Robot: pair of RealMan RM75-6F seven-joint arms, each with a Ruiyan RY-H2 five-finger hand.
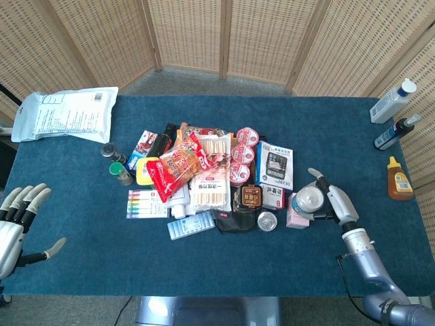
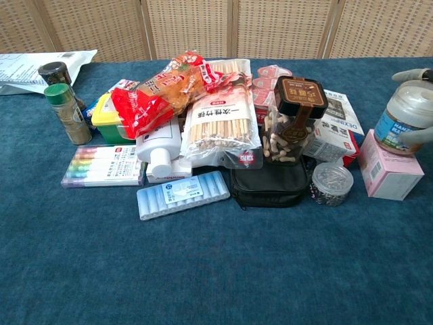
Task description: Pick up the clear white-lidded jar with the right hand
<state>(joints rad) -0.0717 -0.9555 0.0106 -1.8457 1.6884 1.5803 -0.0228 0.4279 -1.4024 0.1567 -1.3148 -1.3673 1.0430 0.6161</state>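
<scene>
The clear white-lidded jar [image 1: 307, 201] with a blue label stands on a pink box [image 1: 295, 216] at the right end of the heap; in the chest view the jar [image 2: 404, 120] leans slightly. My right hand [image 1: 336, 204] wraps it from the right. One finger [image 2: 410, 74] curls over the far side of the lid and the thumb [image 2: 417, 136] presses on the near side of the label. My left hand [image 1: 16, 224] hovers with fingers spread off the table's near-left corner, holding nothing.
A small round tin [image 2: 329, 183], a brown-lidded jar [image 2: 293, 122] and a black pouch [image 2: 269, 185] sit just left of the pink box. Snack bags and packets pile up mid-table. Several bottles [image 1: 398, 130] stand along the right edge. A white bag [image 1: 64, 114] lies far left.
</scene>
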